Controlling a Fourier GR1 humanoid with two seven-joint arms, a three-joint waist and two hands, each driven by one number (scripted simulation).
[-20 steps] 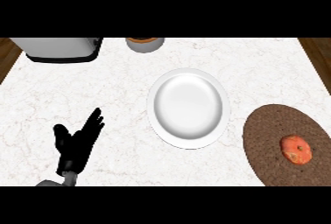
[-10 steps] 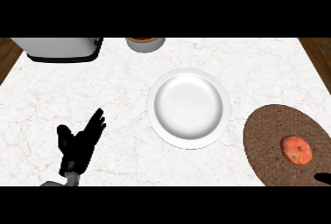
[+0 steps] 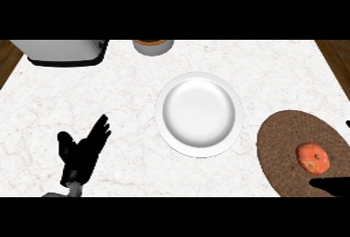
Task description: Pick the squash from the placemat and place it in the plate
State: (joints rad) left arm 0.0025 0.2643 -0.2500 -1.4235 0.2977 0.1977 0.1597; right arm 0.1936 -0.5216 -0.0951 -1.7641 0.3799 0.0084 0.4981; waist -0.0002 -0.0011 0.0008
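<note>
Two black hands show at the lower edge of the head view. At the lower right corner only a dark sliver of the right hand point(image 3: 329, 186) is visible, lying over the near edge of the mat point(image 3: 290, 139); whether its fingers are spread or curled cannot be told. It sits just below the squash point(image 3: 314, 158) with a narrow strip of mat between them, so it is not touching the squash.

Well left of the plate point(image 3: 199, 114), the left hand point(image 3: 80, 153) rests with fingers straight and pointing up and to the right, thumb set apart on its left side. It holds nothing. A short piece of grey forearm shows beneath it.

The squash, orange and roundish, lies near the middle of the brown woven mat. The mat is to the right of the plate and slightly nearer the robot; its left edge comes close to the plate's rim without clearly touching.

The white plate stands in the middle of the pale marbled counter point(image 3: 82, 92) with nothing on it.

Beyond the plate, at the counter's far edge, stands a grey cup point(image 3: 153, 46) with an orange top. Far to the plate's upper left sits a grey appliance point(image 3: 65, 52), cut off by the view's edge.
</note>
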